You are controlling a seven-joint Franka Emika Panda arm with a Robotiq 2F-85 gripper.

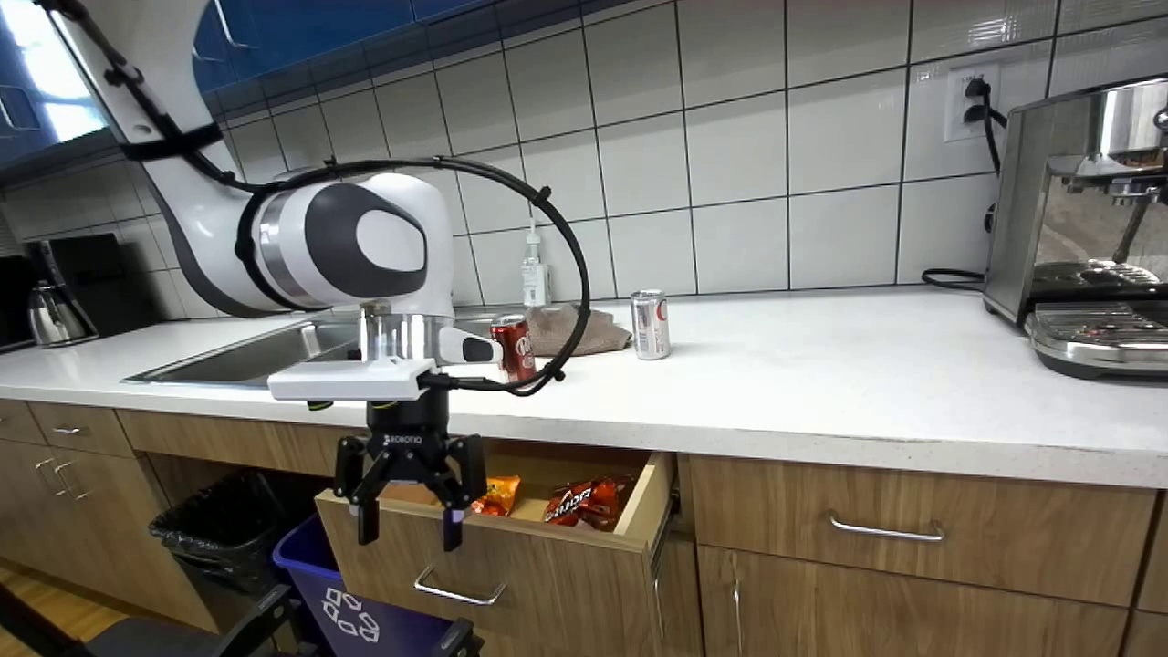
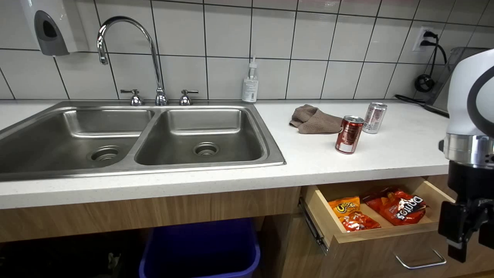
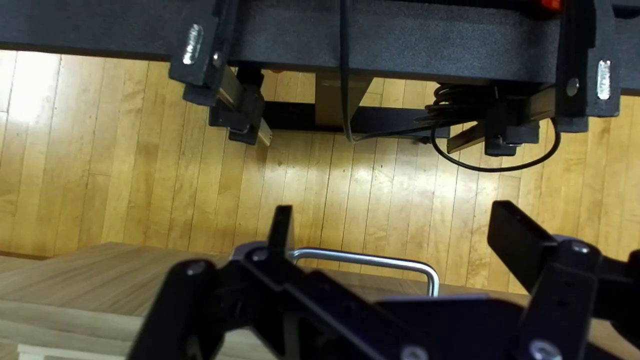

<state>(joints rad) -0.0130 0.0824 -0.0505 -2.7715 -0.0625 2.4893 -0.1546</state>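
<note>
Black and two-fingered, hanging as a jointed metal hand (image 1: 409, 546), spread wide and gripping nothing. Hovering near a curved silver metal handle (image 3: 360, 258) on a boxy brown wood-grain drawer (image 1: 557, 584), standing pulled out beneath the flat white stone-like desk (image 1: 821, 365); showing no clear contact. If lowering, probably needing to centre the handle within the gap, aligning squarely with it and sparing the drawer any scraping.

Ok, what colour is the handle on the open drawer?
Shiny silver; the handle shows largest in the wrist view.
</note>
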